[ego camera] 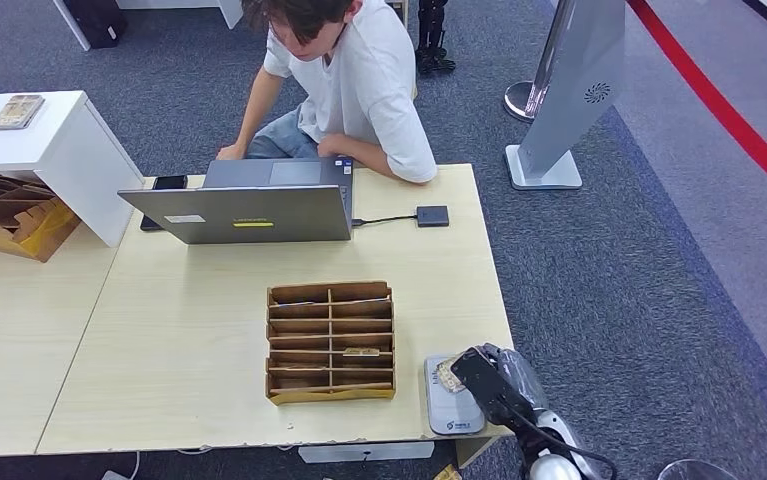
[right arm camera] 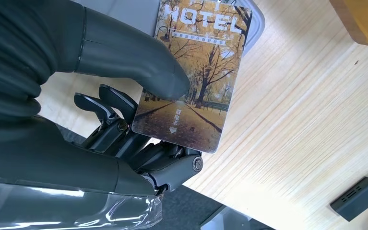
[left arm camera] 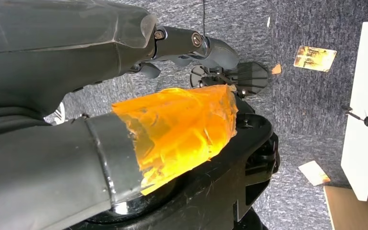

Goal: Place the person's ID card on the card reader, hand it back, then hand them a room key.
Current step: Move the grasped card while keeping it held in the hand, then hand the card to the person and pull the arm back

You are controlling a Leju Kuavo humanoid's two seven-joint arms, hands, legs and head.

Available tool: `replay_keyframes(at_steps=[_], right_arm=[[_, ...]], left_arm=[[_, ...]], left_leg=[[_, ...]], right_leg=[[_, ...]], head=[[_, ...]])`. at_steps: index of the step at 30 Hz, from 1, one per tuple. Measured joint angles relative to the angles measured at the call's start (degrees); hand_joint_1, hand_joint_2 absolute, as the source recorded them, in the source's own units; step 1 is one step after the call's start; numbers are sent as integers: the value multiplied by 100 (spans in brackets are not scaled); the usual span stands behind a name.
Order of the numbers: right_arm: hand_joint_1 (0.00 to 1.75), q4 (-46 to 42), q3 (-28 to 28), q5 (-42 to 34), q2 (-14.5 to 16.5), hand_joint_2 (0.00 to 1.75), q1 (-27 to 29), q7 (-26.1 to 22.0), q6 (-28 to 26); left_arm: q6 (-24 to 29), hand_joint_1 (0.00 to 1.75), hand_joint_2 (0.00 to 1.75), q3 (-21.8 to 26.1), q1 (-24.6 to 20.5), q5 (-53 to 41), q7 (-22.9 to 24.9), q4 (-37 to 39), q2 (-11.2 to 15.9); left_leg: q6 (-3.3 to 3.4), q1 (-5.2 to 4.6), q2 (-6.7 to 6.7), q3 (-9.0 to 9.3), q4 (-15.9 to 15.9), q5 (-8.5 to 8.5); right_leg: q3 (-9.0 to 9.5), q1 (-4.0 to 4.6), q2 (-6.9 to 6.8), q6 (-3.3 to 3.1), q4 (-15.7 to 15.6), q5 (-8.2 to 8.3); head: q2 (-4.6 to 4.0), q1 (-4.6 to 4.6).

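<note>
While its thumb presses a card [right arm camera: 191,76] printed "HOTEL", the right hand [ego camera: 487,378] grips it over the reader [ego camera: 451,412] at the desk's [ego camera: 189,340] near right corner.

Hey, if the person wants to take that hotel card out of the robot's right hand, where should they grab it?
Probably the free end of the hotel card, the one printed HOTEL, which juts past the thumb over the card reader. The right hand pinches the other half, thumb on top and fingers beneath, so pinch the flat faces from the end opposite the hand.
</note>
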Motion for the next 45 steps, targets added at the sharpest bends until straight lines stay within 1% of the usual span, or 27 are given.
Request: replay_keyframes(at_steps=[14, 30, 36, 45], right_arm=[[175, 77, 54, 352, 16, 175, -42, 120, -139], [175, 113, 78, 515, 39, 175, -60, 169, -221], [175, 1, 78, 640, 78, 175, -43, 51, -454], [175, -539, 78, 993, 81, 175, -2, -147, -800]], left_arm=[[13, 0, 0, 58, 0, -33, -3, 0, 0], [20, 0, 0, 61, 0, -64, -5, 0, 0], [46, 0, 0, 69, 1, -89, -15, 0, -1], [85, 0, 0, 101, 6, -118, -64, 0, -2]], left_leg=[[0, 0, 0, 1, 0, 0], [0, 0, 0, 2, 0, 0], [0, 0, 0, 2, 0, 0], [0, 0, 0, 1, 0, 0]], right_leg=[[2, 0, 0, 0, 0, 0], [2, 0, 0, 0, 0, 0], [2, 0, 0, 0, 0, 0], [0, 0, 0, 0, 0, 0]], head=[[0, -1], [0, -1], [0, -1], [0, -1]])
